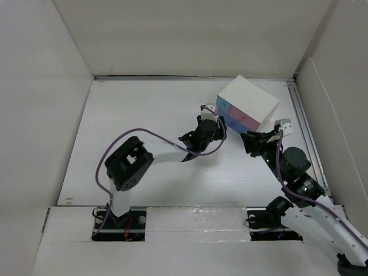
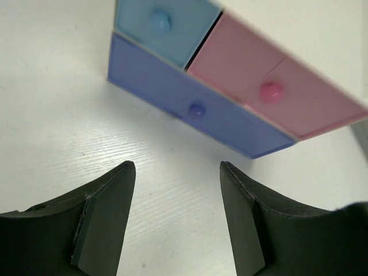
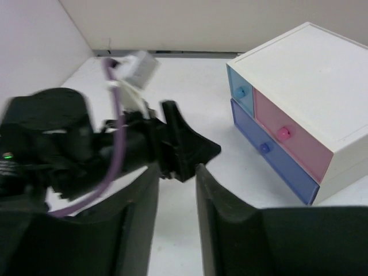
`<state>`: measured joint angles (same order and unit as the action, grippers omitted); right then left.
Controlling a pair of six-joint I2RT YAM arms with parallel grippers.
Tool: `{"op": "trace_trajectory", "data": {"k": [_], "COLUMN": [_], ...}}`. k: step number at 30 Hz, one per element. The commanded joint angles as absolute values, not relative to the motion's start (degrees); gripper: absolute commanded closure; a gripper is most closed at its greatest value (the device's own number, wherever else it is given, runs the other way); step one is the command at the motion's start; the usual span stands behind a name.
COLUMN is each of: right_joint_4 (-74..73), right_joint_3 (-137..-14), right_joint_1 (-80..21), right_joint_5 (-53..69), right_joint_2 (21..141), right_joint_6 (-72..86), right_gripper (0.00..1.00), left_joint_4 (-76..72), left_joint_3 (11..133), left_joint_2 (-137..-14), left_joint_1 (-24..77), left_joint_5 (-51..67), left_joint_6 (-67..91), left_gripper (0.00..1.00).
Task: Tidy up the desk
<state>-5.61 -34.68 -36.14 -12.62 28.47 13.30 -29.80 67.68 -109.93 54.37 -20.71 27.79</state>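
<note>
The desk (image 1: pixel 144 115) is a flat white tabletop walled by white panels. A small white drawer box (image 1: pixel 248 102) stands at its back right, with a light blue drawer (image 2: pixel 158 23), a pink drawer (image 2: pixel 270 92) and a wide violet-blue bottom drawer (image 2: pixel 195 109) that stands slightly out. My left gripper (image 1: pixel 215 130) is open and empty just in front of the drawer fronts; in the left wrist view it (image 2: pixel 175 168) hovers over bare desk. My right gripper (image 1: pixel 248 140) is beside the box's near corner, its fingers a narrow gap apart and empty (image 3: pixel 175 169).
The left arm's wrist (image 3: pixel 115 144) and purple cable (image 3: pixel 112 86) lie directly ahead of my right gripper, close to its fingertips. White side panels (image 1: pixel 40 103) enclose the desk; a metal rail (image 1: pixel 307 132) runs along the right edge.
</note>
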Motion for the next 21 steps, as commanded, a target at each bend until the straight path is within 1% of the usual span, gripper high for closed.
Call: {"op": "trace_trajectory", "data": {"k": [1, 2, 3, 4, 5, 6, 7, 8, 9, 10, 13, 15, 18, 20, 21], "right_joint_4": [-4.2, -4.5, -4.8, -5.1, -5.6, -6.1, -6.3, -7.0, -7.5, -7.8, -8.2, -8.2, -8.3, -8.7, -8.8], "right_joint_3": [-36.3, -36.2, -36.2, -36.2, -36.3, -36.4, -36.4, -36.6, -36.6, -36.6, -36.2, -36.1, -36.5, -37.0, -37.2], "right_joint_1": [-36.7, -36.7, -36.7, -36.7, -37.3, -37.3, -37.3, -37.3, -37.3, -37.3, -37.3, -37.3, -37.8, -37.8, -37.8], "right_joint_5": [-14.1, -14.0, -14.0, -13.9, -13.8, -13.8, -13.8, -14.0, -14.2, -14.8, -15.0, -14.9, -13.8, -13.1, -12.9], "right_joint_2": [27.4, 27.3, 27.0, 26.7, 26.5, 25.6, 25.1, 24.4, 23.9, 23.0, 21.6, 21.5, 22.2, 22.8, 22.9], "right_joint_6": [13.1, 12.9, 12.8, 12.7, 12.5, 12.4, 12.1, 12.0, 12.0, 12.0, 12.6, 12.7, 13.2, 13.4, 13.6], "right_gripper": [0.57, 0.53, 0.49, 0.39, 0.34, 0.25, 0.12, 0.05, 0.03, 0.01, 0.00, 0.00, 0.00, 0.00, 0.00], "left_joint_4": [-34.4, -34.3, -34.5, -35.4, -35.5, -35.4, -34.7, -34.0, -33.3, -32.1, -29.8, -29.0, -27.8, -25.4, -24.8], "left_joint_3": [62.2, 60.5, 56.5, 54.0, 51.8, 47.7, 45.6, 43.7, 40.1, 38.5, 33.0, 30.1, 27.4, 27.2, 27.5], "left_joint_2": [-98.5, -96.7, -92.3, -90.0, -87.7, -82.8, -79.9, -77.2, -71.5, -68.6, -57.9, -51.2, -46.1, -45.3, -44.8], "left_joint_1": [54.8, 54.8, 55.5, 56.0, 56.0, 56.8, 56.8, 56.8, 56.8, 56.8, 56.8, 56.3, 56.2, 56.2, 55.7], "left_joint_5": [-22.9, -22.5, -21.8, -21.4, -21.3, -21.4, -21.5, -21.8, -22.5, -23.5, -24.3, -24.4, -24.5, -24.9, -24.6], "left_joint_6": [29.2, 29.4, 29.4, 29.2, 29.0, 28.7, 28.9, 29.4, 30.5, 30.8, 31.8, 32.1, 32.3, 33.4, 33.6], "left_gripper": [0.44, 0.44, 0.43, 0.40, 0.37, 0.35, 0.31, 0.28, 0.25, 0.20, 0.13, 0.12, 0.11, 0.11, 0.09]}}
